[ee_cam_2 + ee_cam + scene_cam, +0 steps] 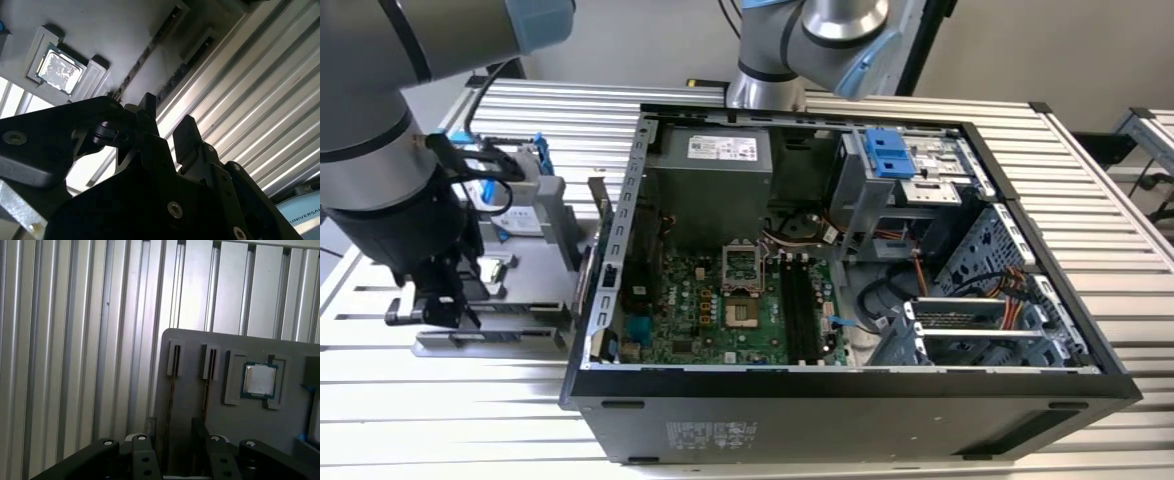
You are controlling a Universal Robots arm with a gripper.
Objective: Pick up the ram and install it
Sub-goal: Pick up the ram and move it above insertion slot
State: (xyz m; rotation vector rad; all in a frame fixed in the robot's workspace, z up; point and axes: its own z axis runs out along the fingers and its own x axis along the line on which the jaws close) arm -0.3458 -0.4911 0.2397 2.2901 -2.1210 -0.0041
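One ram (pixel 171 395) is sitting unlifted in the tray (pixel 190 345). We are hovering our gripper (pixel 174 435), open and empty, astride it, at the case's (pixel 854 400) nine o'clock.

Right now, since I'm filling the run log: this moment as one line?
claw: open, lined up over the ram | ram: on edge in gray tray slot, not lifted | computer case: open
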